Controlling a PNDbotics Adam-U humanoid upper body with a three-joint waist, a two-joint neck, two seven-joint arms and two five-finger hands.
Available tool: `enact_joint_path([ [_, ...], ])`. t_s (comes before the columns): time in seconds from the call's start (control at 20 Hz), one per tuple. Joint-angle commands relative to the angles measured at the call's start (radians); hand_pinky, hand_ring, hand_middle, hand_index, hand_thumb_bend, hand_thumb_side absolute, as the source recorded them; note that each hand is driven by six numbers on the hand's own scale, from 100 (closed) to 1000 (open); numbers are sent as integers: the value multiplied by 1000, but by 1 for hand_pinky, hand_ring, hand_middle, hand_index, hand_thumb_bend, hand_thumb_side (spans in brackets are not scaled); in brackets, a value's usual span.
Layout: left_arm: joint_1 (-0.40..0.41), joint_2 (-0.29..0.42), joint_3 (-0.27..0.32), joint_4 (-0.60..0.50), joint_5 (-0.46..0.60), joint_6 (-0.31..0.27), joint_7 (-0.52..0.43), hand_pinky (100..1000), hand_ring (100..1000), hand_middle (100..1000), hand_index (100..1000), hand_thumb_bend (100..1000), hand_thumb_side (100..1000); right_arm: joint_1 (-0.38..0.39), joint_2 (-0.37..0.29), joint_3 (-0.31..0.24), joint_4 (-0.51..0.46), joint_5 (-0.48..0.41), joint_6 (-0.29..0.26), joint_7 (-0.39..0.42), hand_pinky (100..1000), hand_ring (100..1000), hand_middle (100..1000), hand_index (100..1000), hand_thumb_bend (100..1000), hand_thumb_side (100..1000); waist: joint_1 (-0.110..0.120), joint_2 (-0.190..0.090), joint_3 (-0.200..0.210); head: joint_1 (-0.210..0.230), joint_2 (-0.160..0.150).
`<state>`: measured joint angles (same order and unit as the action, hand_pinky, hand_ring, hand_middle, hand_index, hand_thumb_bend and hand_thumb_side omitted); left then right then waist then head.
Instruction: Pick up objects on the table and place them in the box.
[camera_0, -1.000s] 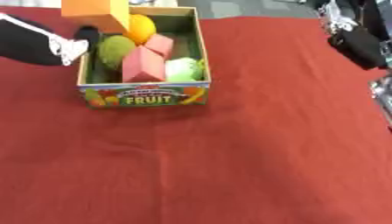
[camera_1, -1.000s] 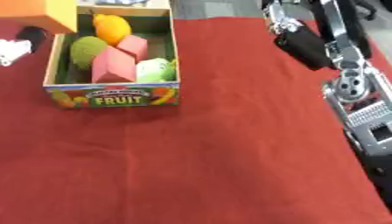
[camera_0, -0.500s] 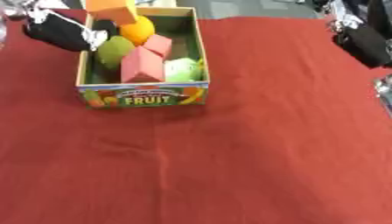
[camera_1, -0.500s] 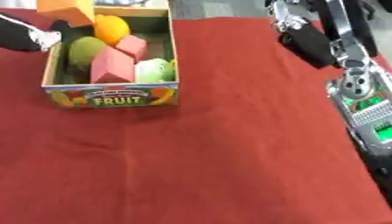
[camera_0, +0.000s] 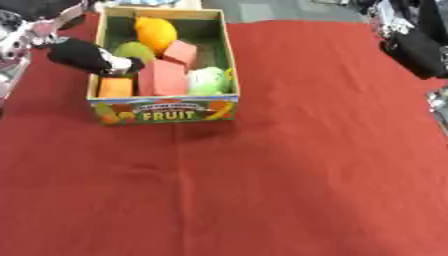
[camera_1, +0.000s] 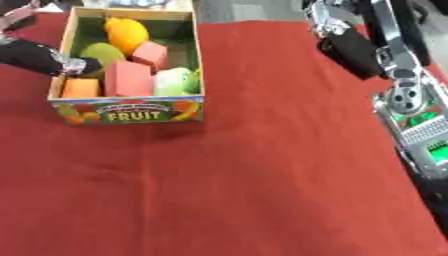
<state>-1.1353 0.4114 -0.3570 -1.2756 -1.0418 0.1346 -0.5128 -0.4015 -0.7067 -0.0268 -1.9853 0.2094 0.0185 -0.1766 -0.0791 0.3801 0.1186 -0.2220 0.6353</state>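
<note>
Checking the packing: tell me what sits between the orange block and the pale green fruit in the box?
A large pink rectangular block stands between the orange block and the pale green fruit, clearest in the left eye view.

Matt red cloth (camera_0: 289, 165) lies under a printed cardboard box (camera_0: 162, 111).

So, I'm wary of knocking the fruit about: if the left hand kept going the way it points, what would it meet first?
Probably the tall pink block inside the cardboard fruit box. The left hand points rightward over the small orange block, though depth is unclear.
</note>
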Motion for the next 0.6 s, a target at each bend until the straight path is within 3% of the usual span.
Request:
enact_joint_path([
  [0.05,-26,0,27,15,-53,-30,49,1000,958,882,974,617,738,-4,-18,-13,-15,-1,0,-2,842,826,717,858,100,714,6,-13,2,-4,-4],
  [0.15,-20,1,45,-15,-64,-42,79,998,942,870,961,512,691,-2,-18,-14,-15,-1,0,-4,842,826,717,858,100,714,5,-14,3,-6,-2],
  [0.25,-18,1,73,-60,-46,-46,109,958,914,848,943,407,715,0,-18,-16,-15,-1,-1,-5,843,826,717,858,100,715,4,-15,6,-8,0],
  [0.3,-19,-3,93,-84,-32,-52,124,912,878,822,922,313,738,1,-18,-17,-15,-1,-2,-7,843,827,717,858,100,713,3,-16,7,-9,1],
  [0.45,-11,-14,166,-163,15,-74,173,867,832,786,891,200,767,1,-18,-22,-15,-1,-7,-13,843,826,717,858,100,706,1,-17,15,-16,4],
  [0.6,25,0,242,-241,63,-92,221,840,805,764,871,157,749,-3,-20,-30,-15,-3,-17,-26,842,826,716,857,100,694,0,-19,23,-25,4],
])
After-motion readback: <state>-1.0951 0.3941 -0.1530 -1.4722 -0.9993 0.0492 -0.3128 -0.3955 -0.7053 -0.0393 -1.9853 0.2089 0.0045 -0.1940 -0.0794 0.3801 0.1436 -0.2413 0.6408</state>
